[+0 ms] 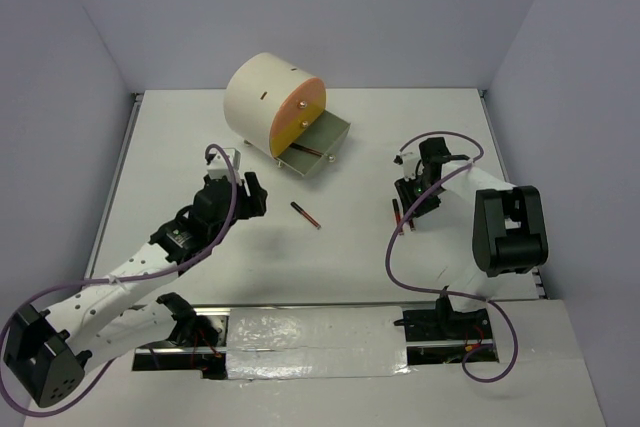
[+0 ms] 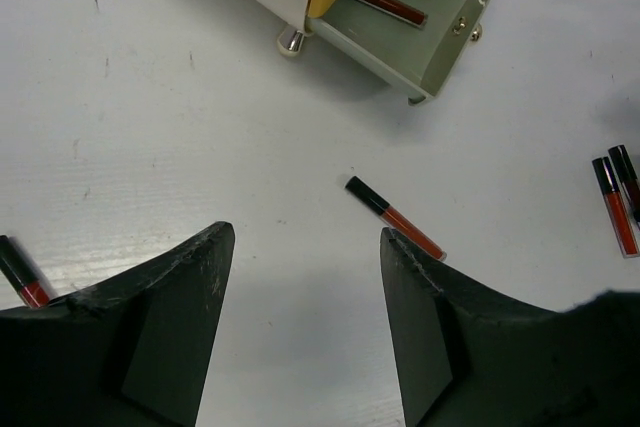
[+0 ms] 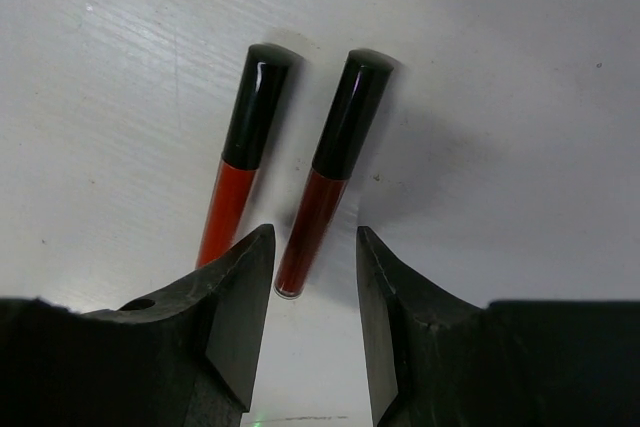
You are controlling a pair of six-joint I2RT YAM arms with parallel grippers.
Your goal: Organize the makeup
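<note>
Two makeup sticks [image 3: 240, 157] lie side by side on the table [image 3: 520, 67]. My right end effector [image 3: 315, 247] is released, jaws astride the darker stick [image 3: 330, 167] so closing pinches it alone. Left end effector [image 2: 305, 247], released, faces a third stick [image 2: 393, 217].

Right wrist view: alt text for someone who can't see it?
The open right gripper hangs over the lower end of a dark red, black-capped tube, one finger on each side. A brighter red tube lies beside it, not touching, on the white table.
</note>
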